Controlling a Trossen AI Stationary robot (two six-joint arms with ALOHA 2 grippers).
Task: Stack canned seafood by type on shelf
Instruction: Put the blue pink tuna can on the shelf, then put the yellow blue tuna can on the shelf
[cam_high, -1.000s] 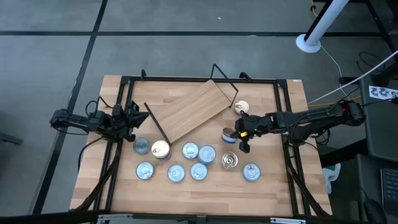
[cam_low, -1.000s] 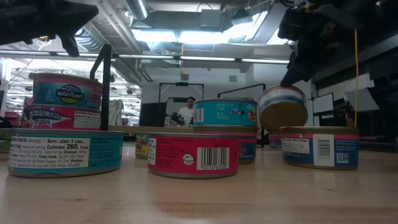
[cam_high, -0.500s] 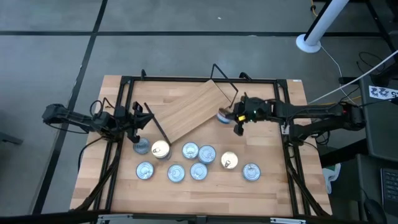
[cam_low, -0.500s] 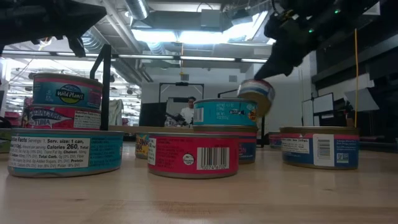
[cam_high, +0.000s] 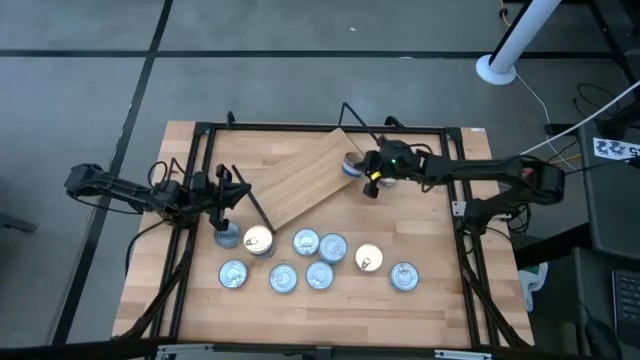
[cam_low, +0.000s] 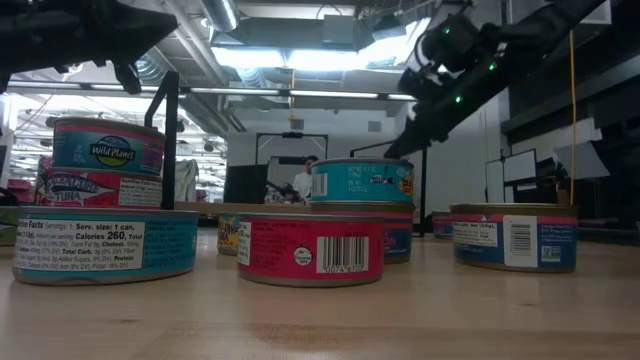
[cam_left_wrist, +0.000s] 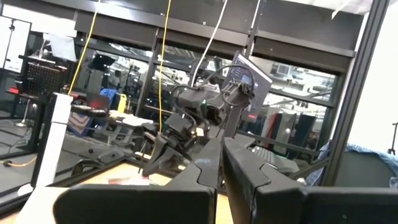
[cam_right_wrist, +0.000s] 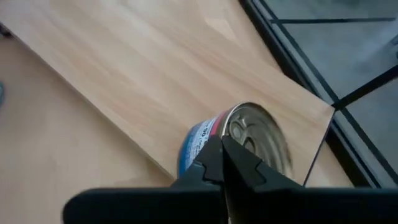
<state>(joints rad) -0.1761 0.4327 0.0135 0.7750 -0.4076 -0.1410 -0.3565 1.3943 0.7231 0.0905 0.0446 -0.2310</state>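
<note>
The shelf, a light wood plank with black wire ends, lies slantwise on the table's far middle. My right gripper is shut on a tin with a blue and red label at the shelf's right end. That tin shows tilted over the plank's corner. Several more seafood tins stand in two rows on the near half of the table. My left gripper is shut and empty at the shelf's left end, high above the table. My right gripper holds the tin at the edge of its silvery lid, next to the label. Its fingers slant down from the table's right and cover the point of contact. The tin is tipped on its side; whether it touches the plank I cannot tell.
In the low view some tins are stacked two high: one pile at the left and one in the middle. A black frame runs round the tabletop. Bare wood lies along the table's near edge.
My right gripper has carried the tin from beside the rows of tins toward the table's far side, to the shelf's right end, turning its wrist on the way. The tin stayed in the shut fingers, tilted throughout.
</note>
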